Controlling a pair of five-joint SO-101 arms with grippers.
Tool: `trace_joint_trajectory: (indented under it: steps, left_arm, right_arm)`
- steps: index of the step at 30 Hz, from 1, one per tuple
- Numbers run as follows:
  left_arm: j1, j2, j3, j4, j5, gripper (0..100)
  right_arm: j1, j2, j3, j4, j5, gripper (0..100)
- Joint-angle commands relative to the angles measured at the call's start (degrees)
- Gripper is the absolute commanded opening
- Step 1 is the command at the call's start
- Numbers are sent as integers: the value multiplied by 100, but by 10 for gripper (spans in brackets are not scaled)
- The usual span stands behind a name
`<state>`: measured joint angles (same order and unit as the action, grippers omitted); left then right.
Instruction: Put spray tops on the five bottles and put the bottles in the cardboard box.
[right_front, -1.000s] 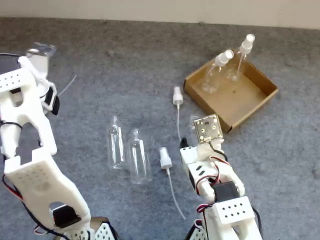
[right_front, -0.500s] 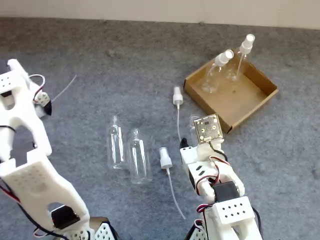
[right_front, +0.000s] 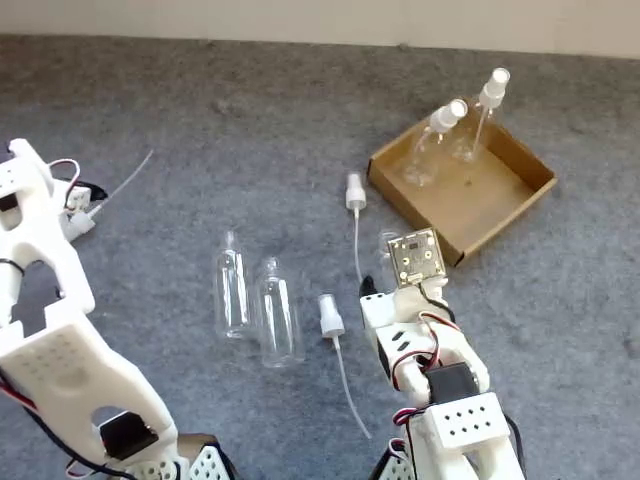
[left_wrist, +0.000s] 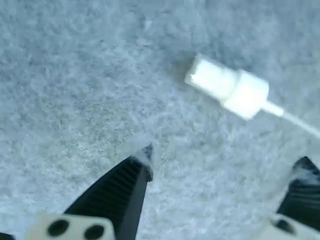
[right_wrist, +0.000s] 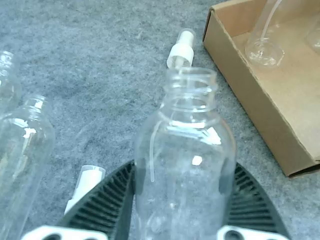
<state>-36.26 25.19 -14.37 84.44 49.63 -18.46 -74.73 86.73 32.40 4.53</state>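
My right gripper (right_wrist: 182, 176) is shut on an upright clear bottle (right_wrist: 182, 145) with a bare neck, close to the cardboard box (right_front: 500, 205). Two capped bottles (right_front: 430, 145) (right_front: 480, 112) stand in that box. Two more bare bottles (right_front: 230, 285) (right_front: 278, 312) lie side by side on the carpet. One loose spray top (right_front: 355, 190) lies near the box, another (right_front: 329, 315) beside the lying bottles. At the far left my left gripper (left_wrist: 222, 170) is open, low over the carpet, with a third spray top (left_wrist: 227, 90) just beyond its fingertips (left_wrist: 142, 160).
Grey carpet covers the whole work surface. The third spray top's thin tube (right_front: 128, 176) runs away from the left gripper. The box's near wall (right_wrist: 250, 85) is just beside the held bottle. Open carpet lies between the lying bottles and the left arm (right_front: 45, 260).
The left arm has turned its wrist and opened its gripper at the far left, by the spray top. The right arm and its bottle have stayed still.
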Motion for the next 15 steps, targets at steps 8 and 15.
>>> trace_joint_trajectory:
  steps: [8,15]
  left_arm:
    - [-154,725,-505,-642,404,383]
    - [-180,1930,-1877,-545,404,382]
  right_arm:
    - [-57,-101,-75,-119,0,192]
    - [-57,-101,-75,-119,0,192]
